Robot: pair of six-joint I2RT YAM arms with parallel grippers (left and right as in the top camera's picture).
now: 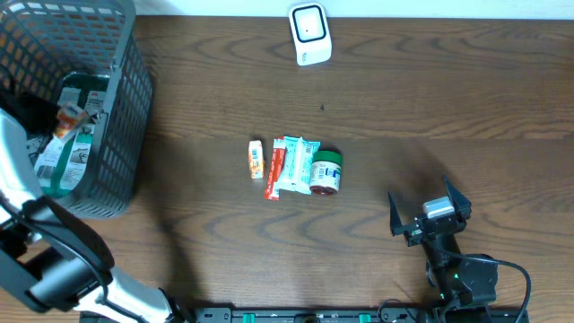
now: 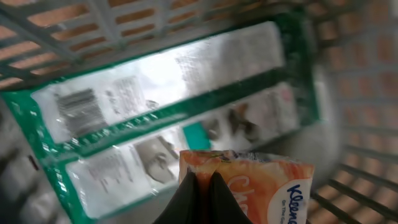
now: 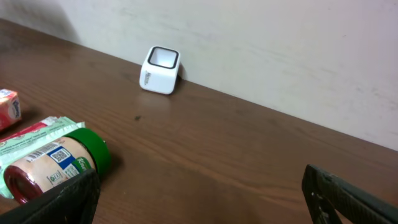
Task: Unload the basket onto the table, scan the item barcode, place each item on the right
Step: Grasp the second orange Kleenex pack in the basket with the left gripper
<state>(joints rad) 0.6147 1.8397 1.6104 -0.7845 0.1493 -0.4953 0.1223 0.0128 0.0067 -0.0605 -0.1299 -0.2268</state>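
Note:
In the left wrist view my left gripper [image 2: 200,180] is shut on the edge of an orange Kleenex tissue pack [image 2: 267,186], inside the grey basket [image 1: 121,135]. From overhead the pack [image 1: 70,115] shows as an orange spot above the basket's contents. The white barcode scanner [image 1: 309,34] stands at the table's far edge, and the right wrist view shows the scanner [image 3: 160,70] too. My right gripper [image 1: 429,215] sits open near the front right, with nothing between its fingers.
Green-and-white packages [image 2: 155,106] lie in the basket under the pack. At mid-table lie a small orange box [image 1: 256,159], a red stick pack [image 1: 274,170], a white-teal packet [image 1: 296,164] and a green-lidded jar [image 1: 326,172].

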